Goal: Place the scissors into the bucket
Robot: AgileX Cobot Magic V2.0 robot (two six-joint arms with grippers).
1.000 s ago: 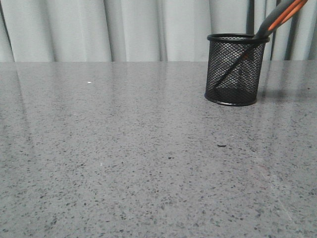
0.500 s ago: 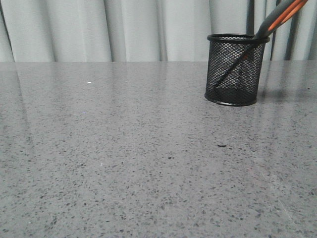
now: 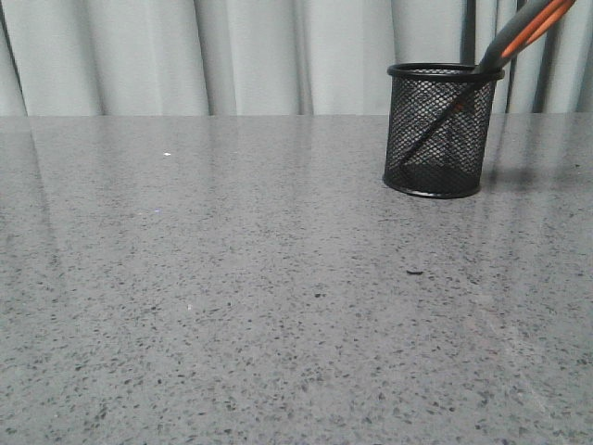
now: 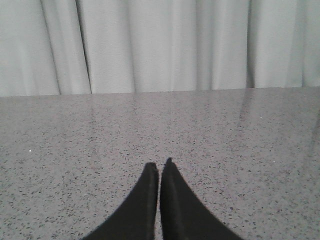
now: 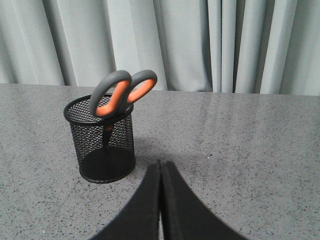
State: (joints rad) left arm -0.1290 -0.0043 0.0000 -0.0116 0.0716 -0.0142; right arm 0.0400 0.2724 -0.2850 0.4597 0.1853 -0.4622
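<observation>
The black wire-mesh bucket (image 3: 434,130) stands upright on the grey speckled table at the far right in the front view. The scissors (image 3: 519,35) stand in it, blades down, and their dark grey and orange handles lean out over its rim. In the right wrist view the bucket (image 5: 101,140) and the scissors (image 5: 122,92) sit just beyond my right gripper (image 5: 160,164), which is shut and empty. My left gripper (image 4: 159,166) is shut and empty over bare table. Neither gripper shows in the front view.
The grey speckled table (image 3: 232,278) ends at a pale pleated curtain (image 3: 232,56) along its far edge. A small dark speck (image 3: 414,273) lies on the table in front of the bucket.
</observation>
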